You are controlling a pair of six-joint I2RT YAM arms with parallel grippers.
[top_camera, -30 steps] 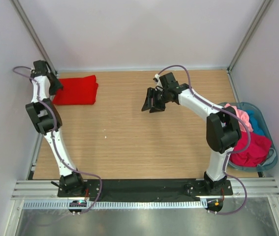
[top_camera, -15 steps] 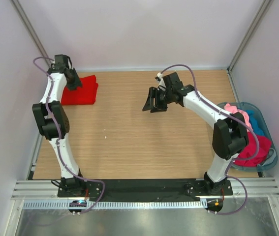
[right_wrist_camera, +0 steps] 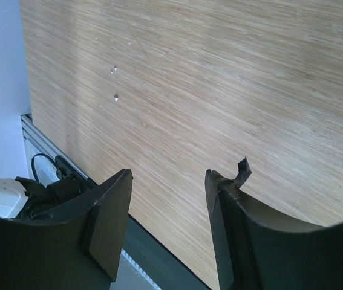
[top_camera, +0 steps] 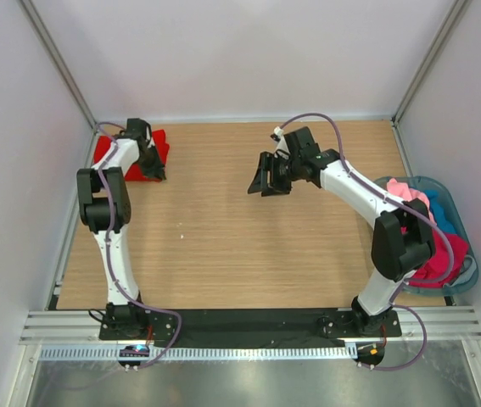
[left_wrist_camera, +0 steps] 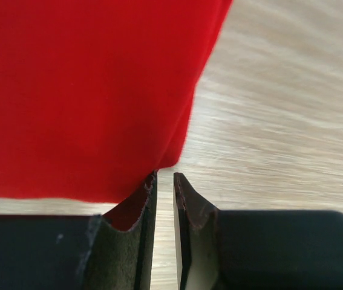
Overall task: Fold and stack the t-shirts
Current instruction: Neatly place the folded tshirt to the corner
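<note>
A bright red folded t-shirt (top_camera: 158,142) lies at the table's far left corner; in the left wrist view the red t-shirt (left_wrist_camera: 86,90) fills the upper left. My left gripper (top_camera: 153,170) hovers low at its near right corner, fingers only a thin slit apart, with bare wood showing in the slit. The left gripper (left_wrist_camera: 165,176) holds nothing; one fingertip (left_wrist_camera: 149,184) just meets the shirt's corner. My right gripper (top_camera: 265,182) hangs open and empty over mid-table, and wood and the black near edge strip show between the right gripper (right_wrist_camera: 168,175) fingers. Pink (top_camera: 410,195), teal (top_camera: 442,217) and crimson (top_camera: 435,254) t-shirts lie bunched in the basket.
A translucent blue-grey basket (top_camera: 458,202) sits at the right edge beside the right arm. White walls and metal posts close in the back and sides. A black base strip (top_camera: 248,322) runs along the near edge.
The left arm swung rightward from the left wall across the red t-shirt to its right edge, and its fingers narrowed. The right gripper barely shifted.
</note>
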